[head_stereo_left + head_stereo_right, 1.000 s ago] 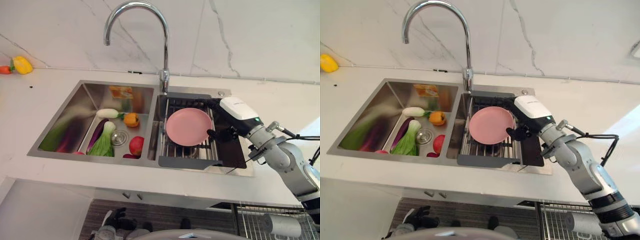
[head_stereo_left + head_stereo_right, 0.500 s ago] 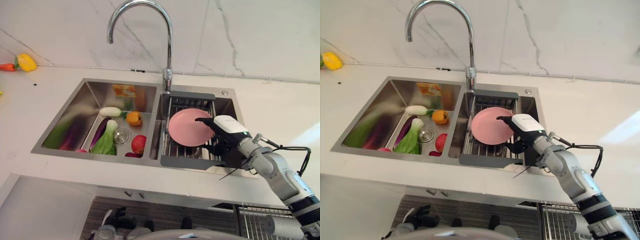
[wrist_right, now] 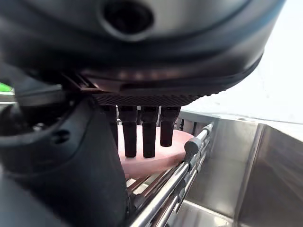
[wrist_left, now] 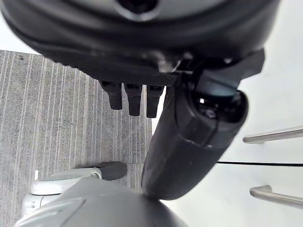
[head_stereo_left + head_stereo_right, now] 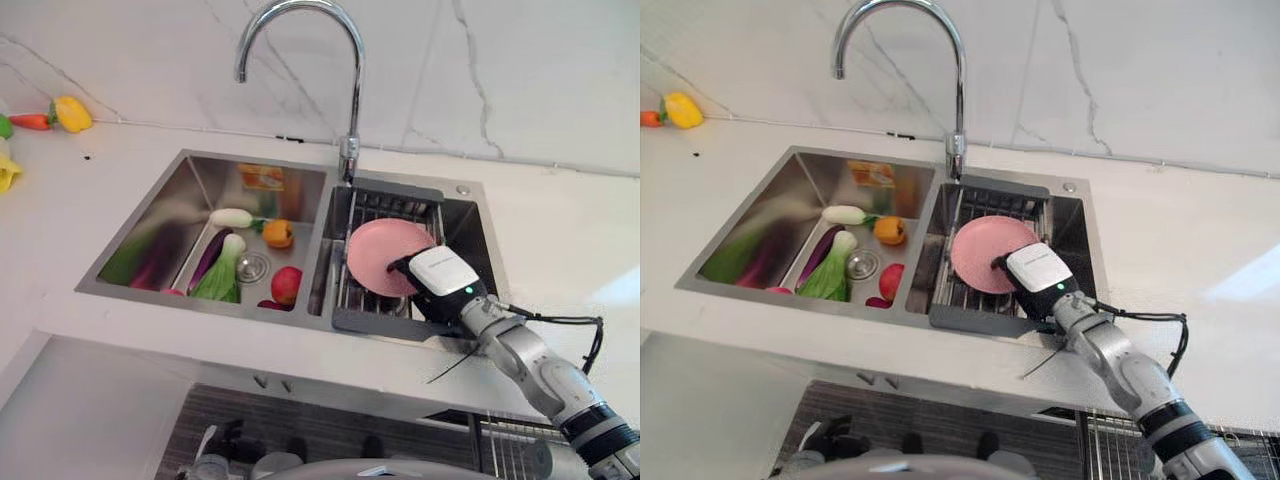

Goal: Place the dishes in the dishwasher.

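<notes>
right hand (image 5: 440, 283) fingers straight over round pink plate (image 5: 385, 252) on wire rack (image 5: 965, 290) | nearer than before

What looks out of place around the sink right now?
Vegetables lie loose in the left sink basin, around the drain, not dishes. The pink plate rests on the rack in the other basin, with the right hand at its edge.

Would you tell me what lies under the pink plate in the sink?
The pink plate rests on a wire rack in the sink's right basin. The right hand covers the plate's near edge, and what lies below the rack is hidden.
</notes>
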